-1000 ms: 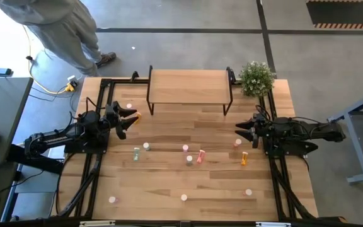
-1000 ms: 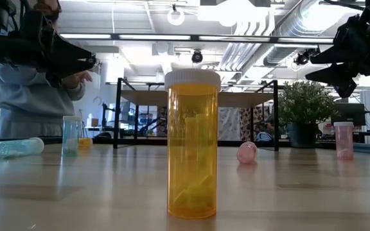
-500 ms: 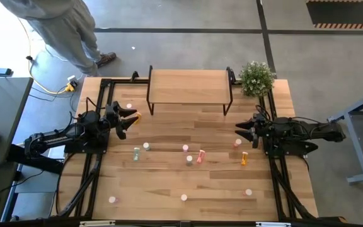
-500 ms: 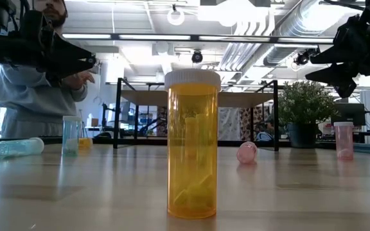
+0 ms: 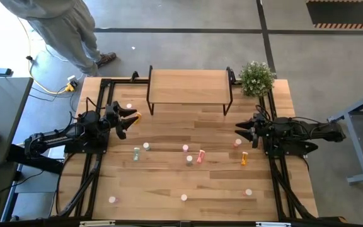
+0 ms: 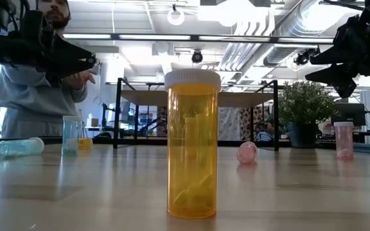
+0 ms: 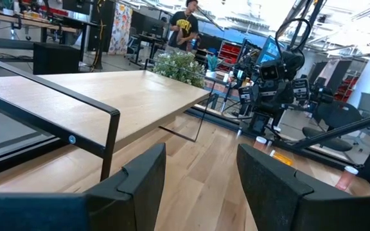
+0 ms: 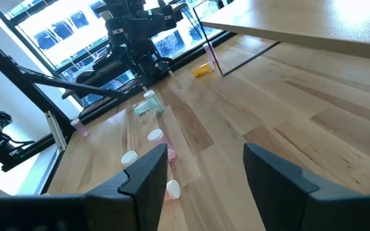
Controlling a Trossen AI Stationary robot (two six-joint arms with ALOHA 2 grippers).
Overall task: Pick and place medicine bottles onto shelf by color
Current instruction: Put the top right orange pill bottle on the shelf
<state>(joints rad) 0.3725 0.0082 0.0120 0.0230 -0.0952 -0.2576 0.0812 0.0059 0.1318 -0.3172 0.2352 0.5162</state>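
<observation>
small light-wood shelf [image 5: 188,86] bare | white-capped pill bottles [image 5: 192,155] unsorted on tabletop | left gripper [image 5: 133,116] parted, empty | right gripper [image 5: 238,129] parted, empty

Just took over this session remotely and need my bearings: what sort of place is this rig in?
Most likely a robotics lab or workshop, not a pharmacy. Exposed ceiling ducts run over a bare concrete floor, a person stands by the wooden table, and more equipment racks fill the room behind.
</observation>
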